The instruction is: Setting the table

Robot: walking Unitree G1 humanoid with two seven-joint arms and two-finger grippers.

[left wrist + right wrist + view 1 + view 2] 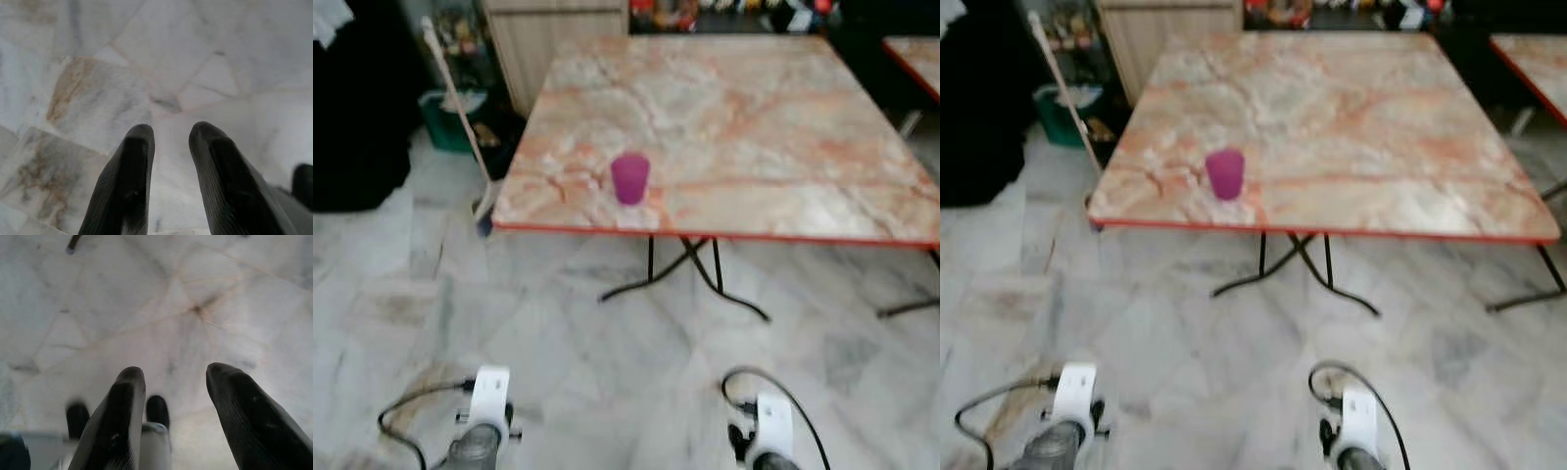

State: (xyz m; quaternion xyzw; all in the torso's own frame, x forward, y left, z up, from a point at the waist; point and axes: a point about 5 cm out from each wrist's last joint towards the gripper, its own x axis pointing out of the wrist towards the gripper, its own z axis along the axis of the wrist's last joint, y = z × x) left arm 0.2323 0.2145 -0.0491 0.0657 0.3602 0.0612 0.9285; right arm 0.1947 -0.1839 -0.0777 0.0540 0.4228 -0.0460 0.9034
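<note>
A purple cup (pixel 629 178) stands upright near the front left edge of a marble-patterned table (pixel 734 117) with a red rim. Both arms hang low in front of me, well short of the table. My left gripper (pixel 168 132) points down at the tiled floor, its two black fingers (pixel 132 166) apart with nothing between them. My right gripper (pixel 173 374) also faces the floor, open and empty. The wrists of the left arm (pixel 487 401) and right arm (pixel 769 426) appear at the bottom of the head views.
The table stands on black folding legs (pixel 690 274) over a pale marble-tile floor (pixel 607 372). A broom (pixel 460 108) leans at the table's left beside a green bin (pixel 445 117). A wooden cabinet (pixel 553 39) lies behind, a second table's corner (pixel 915 54) at the far right.
</note>
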